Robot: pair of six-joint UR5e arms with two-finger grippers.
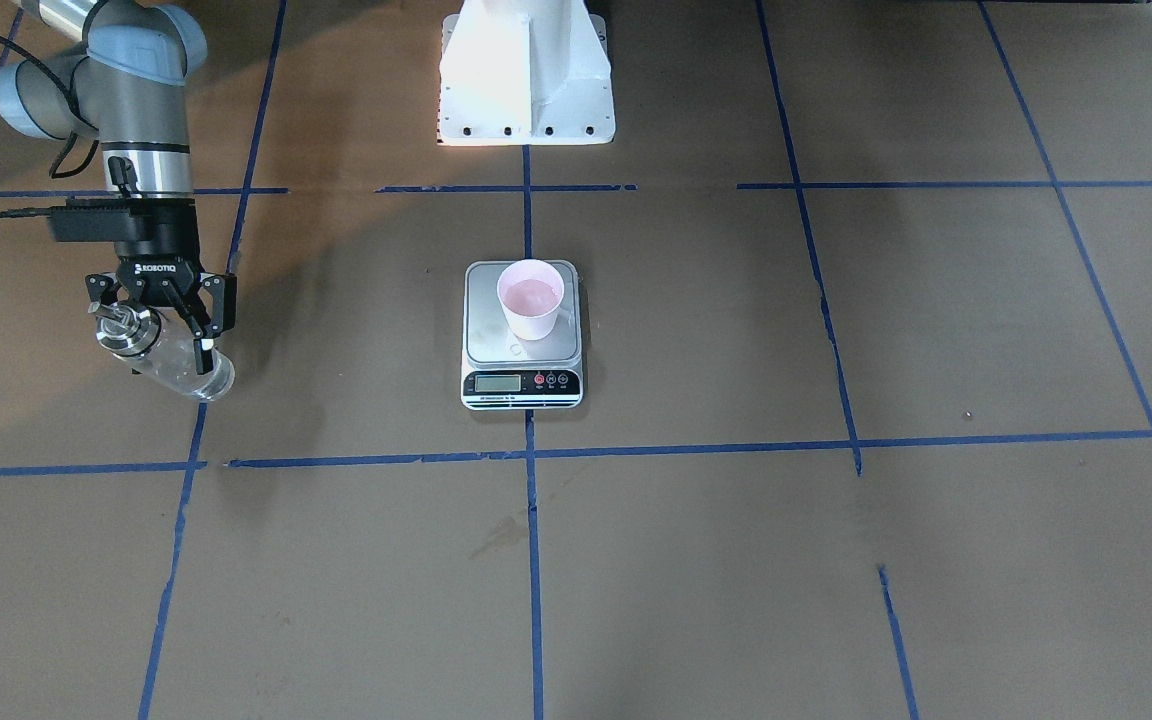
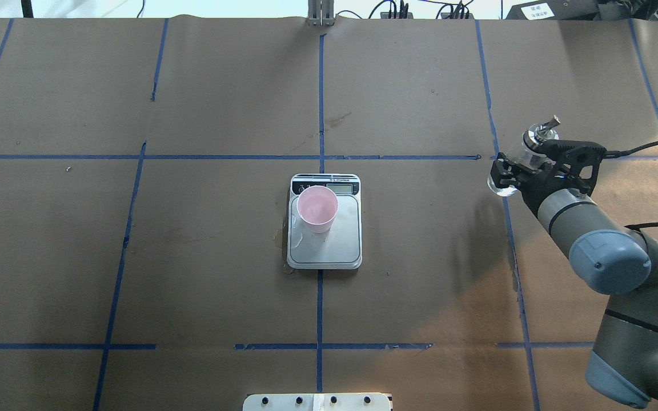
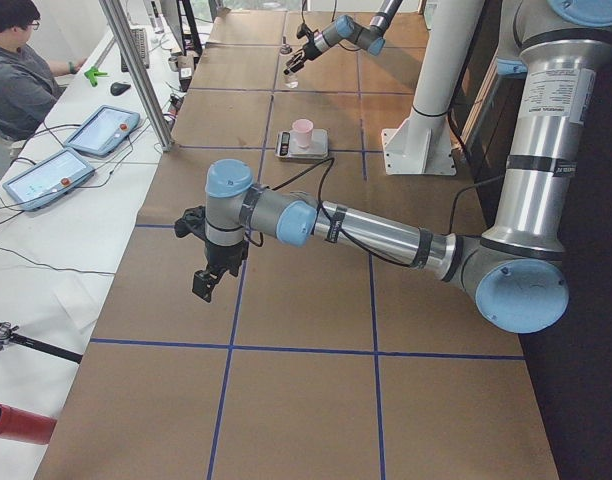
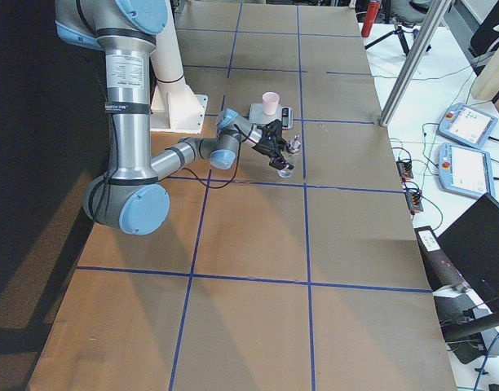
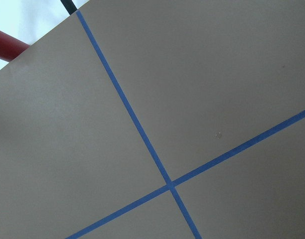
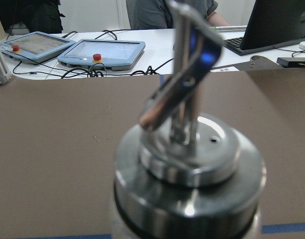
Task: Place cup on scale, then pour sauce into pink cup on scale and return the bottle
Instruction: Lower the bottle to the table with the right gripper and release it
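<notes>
The pale pink cup [image 1: 532, 298] stands upright on the silver platform of the scale [image 1: 491, 335], near its middle; it also shows in the overhead view [image 2: 317, 208]. My right gripper [image 1: 161, 335] is shut on the clear glass bottle [image 1: 191, 372] and holds it tilted, low over the table, well to the scale's side. Its silver cap and spout fill the right wrist view [image 6: 187, 164]. I cannot make out the sauce level through the glass. My left gripper [image 3: 202, 283] hangs over the table far from the scale; it is open.
The white robot pedestal [image 1: 526, 75] stands behind the scale. Blue tape lines [image 2: 320, 103] grid the brown table. A wet-looking stain [image 2: 281, 237] lies beside the scale. An operator [image 3: 16, 80] and tablets [image 3: 101, 130] are at a side desk.
</notes>
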